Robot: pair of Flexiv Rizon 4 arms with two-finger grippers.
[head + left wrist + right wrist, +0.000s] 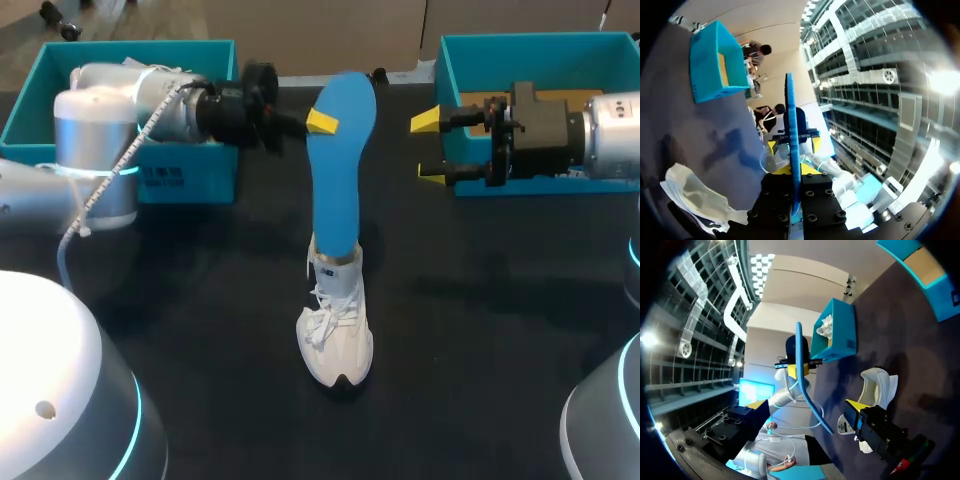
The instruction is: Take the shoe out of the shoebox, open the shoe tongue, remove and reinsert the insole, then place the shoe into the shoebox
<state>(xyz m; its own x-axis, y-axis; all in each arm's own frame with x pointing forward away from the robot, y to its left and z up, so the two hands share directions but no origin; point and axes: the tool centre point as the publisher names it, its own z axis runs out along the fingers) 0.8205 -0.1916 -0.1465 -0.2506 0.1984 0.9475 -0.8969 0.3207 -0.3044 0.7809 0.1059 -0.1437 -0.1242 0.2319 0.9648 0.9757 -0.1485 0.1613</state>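
Note:
A white sneaker [337,330] sits mid-table, toe toward the front edge. A long blue insole [340,170] hangs above it, with the lower end free. My left gripper [318,122] is shut on the insole's upper edge. In the left wrist view the insole [791,130] runs edge-on between the left gripper's [795,172] fingers, with the sneaker [695,192] below. My right gripper [430,148] hangs open to the insole's right, apart from it. From the right wrist, the right gripper [807,407] is spread wide, with the insole [807,390] and sneaker [877,385] ahead of it.
A teal box [185,180] stands at the back left, holding another white shoe. A second teal box [530,45] stands at the back right behind my right gripper. Dark table surface [480,330] lies around the sneaker.

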